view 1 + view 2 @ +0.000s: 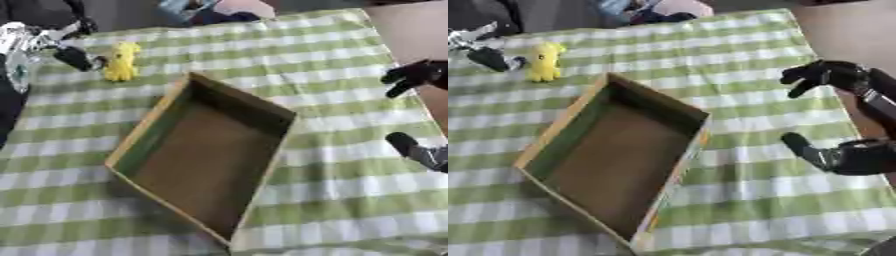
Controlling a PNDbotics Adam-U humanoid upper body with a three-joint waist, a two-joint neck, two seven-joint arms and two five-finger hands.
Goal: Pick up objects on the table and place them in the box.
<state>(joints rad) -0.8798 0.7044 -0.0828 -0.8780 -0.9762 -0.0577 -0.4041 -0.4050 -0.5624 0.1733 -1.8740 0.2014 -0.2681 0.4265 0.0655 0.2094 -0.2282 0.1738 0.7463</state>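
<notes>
The left robot hand (pixel 74 56), fingers apparently uncurled, reaches beside a yellow toy (pixel 122 61) on the checked worktop (pixel 350 125), still to be grasped and carried to the empty cardboard box (pixel 140 131).

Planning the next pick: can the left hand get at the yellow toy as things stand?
Probably yes. The left hand sits right beside the yellow toy at the far left of the checked cloth, nothing between them; the box lies nearer, off that path.
</notes>
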